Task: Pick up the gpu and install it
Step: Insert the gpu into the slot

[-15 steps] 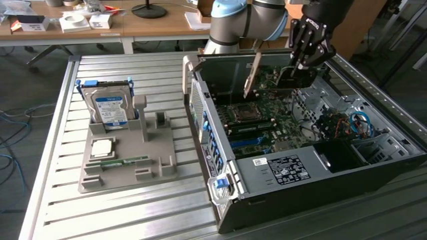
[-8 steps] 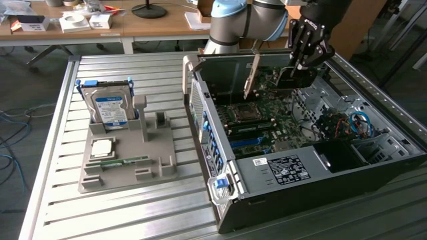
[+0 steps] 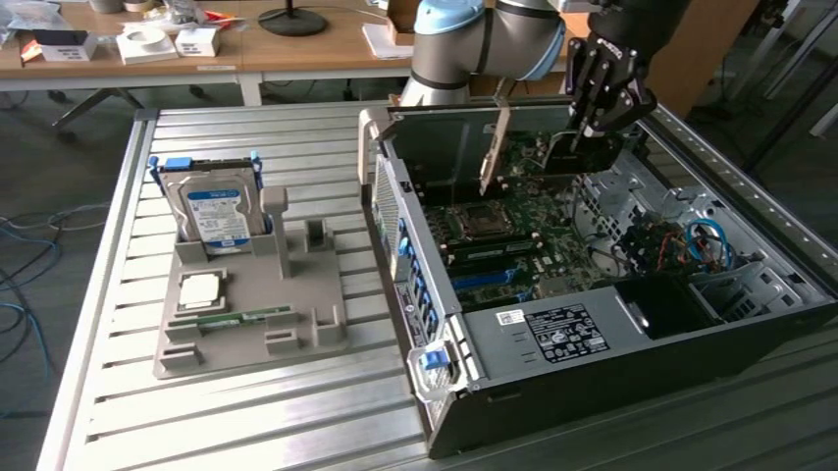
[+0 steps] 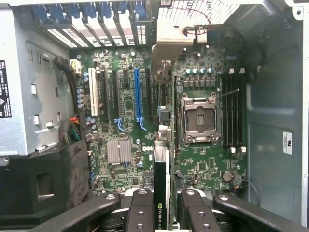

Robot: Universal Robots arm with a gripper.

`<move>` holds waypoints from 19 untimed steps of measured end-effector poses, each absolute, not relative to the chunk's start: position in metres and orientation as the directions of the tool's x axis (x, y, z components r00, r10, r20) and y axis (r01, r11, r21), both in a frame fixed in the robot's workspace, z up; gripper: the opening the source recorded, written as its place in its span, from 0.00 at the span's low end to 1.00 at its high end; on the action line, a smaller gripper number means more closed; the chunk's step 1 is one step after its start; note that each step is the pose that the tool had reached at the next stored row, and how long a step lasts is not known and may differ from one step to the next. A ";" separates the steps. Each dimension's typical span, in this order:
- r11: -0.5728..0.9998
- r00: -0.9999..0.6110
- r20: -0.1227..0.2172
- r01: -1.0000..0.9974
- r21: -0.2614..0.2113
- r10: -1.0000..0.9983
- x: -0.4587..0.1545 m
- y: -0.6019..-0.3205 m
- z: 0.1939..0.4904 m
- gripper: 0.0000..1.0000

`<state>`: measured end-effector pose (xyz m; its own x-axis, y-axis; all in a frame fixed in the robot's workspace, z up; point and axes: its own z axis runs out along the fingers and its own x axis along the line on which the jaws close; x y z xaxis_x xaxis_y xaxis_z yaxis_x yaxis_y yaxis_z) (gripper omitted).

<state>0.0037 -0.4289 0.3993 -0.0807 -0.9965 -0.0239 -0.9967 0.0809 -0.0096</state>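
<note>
Nvidia logo w/ letters "QU", on gpu (image 4: 161, 212) black edge

Our silver-grey arm (image 3: 524, 39) with a pale blue joint cap (image 3: 443, 18), our black gripper (image 3: 583, 142) with screw-dotted linkage fingers (image 4: 140, 212).

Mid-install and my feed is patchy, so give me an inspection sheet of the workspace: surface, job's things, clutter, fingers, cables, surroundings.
Surface: slatted metal table, carrying a grey fixture tray and an open computer case.
Job's things: gpu held edge-on over the motherboard, inside the case.
Clutter: hard drive, square chip and green memory stick on the tray.
Grippers: gripper with fingers closed on the gpu.
Cables: blue cables in the case; loose cables on the floor at the exterior view's left.
Surroundings: wooden desk behind, with boxes and a lamp base.
</note>
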 end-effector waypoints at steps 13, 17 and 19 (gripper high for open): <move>0.081 -0.080 -0.026 -0.996 -0.028 -0.996 0.001 -0.429 0.399 0.26; 0.081 -0.080 -0.026 -0.996 -0.031 -0.996 -0.001 -0.429 0.398 0.26; 0.081 -0.080 -0.026 -0.996 -0.031 -0.996 -0.002 -0.429 0.398 0.26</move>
